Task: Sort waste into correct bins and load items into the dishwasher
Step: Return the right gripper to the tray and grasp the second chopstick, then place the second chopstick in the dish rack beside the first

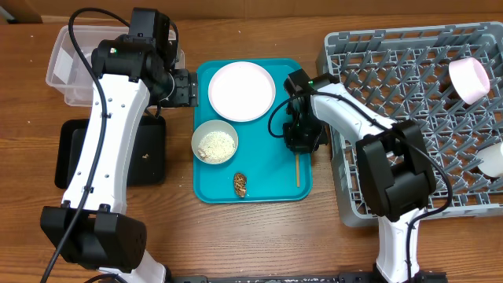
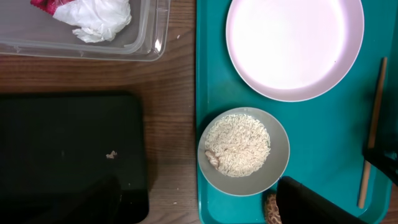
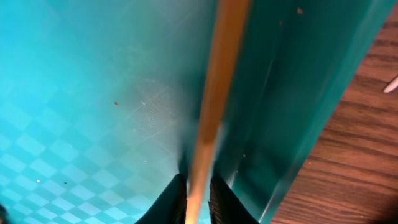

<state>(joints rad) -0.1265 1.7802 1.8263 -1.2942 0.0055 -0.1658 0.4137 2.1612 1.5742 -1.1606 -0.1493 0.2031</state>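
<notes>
My right gripper [image 1: 301, 141] is shut on the wooden chopstick [image 1: 297, 170] at the right side of the teal tray; the right wrist view shows both fingers [image 3: 198, 186] pinching the wooden stick [image 3: 214, 81]. My left gripper [image 1: 185, 86] is open and empty at the tray's left edge, its fingers [image 2: 199, 208] spread wide. On the tray lie a pale plate [image 1: 241, 90], a bowl of white rice [image 1: 214, 142] and a brown food lump [image 1: 240, 184]. The red-and-white wrapper [image 2: 93, 15] lies in the clear tub [image 1: 67, 67]. The black tray [image 1: 149, 153] is beside it.
The grey dish rack [image 1: 409, 86] stands at the right and holds a pink cup [image 1: 470, 79] and a white cup [image 1: 493, 159]. The teal tray [image 1: 271, 169] sits between the bins and the rack. A small crumb [image 2: 111, 154] lies on the black tray.
</notes>
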